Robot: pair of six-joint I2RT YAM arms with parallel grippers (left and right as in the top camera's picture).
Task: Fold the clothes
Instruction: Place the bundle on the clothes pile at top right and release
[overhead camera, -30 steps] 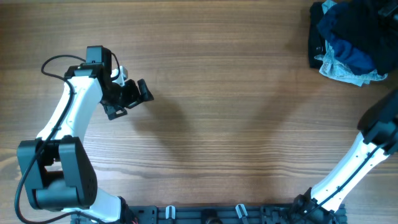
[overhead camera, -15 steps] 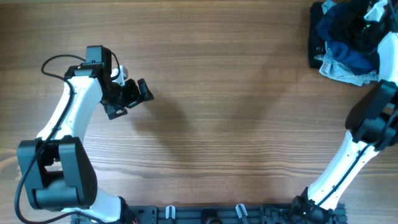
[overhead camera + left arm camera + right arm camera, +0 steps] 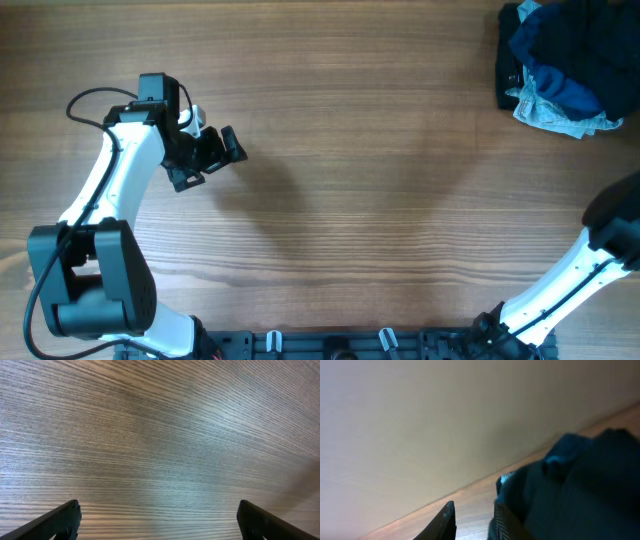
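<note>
Overhead, the right arm [image 3: 585, 265] has pulled back from the pile [image 3: 560, 85] in the far right corner of the surface [image 3: 380, 200]. The clothes [image 3: 508, 55] lie there, unfolded. The right end effector [image 3: 474, 519] has parted slightly and looks empty. The left end effector [image 3: 208, 163] gapes wide, idle. Folding hasn't begun.

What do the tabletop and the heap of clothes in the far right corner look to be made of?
Tabletop: wood or wood-look laminate, satin finish; straight brown grain lines with a soft sheen. Black garment: soft matte fabric, crumpled in folds. Bright blue garment: soft cloth, likewise rumpled. Pale patterned cloth: thin-looking fabric with wrinkled edges. Fibres cannot be told.
</note>
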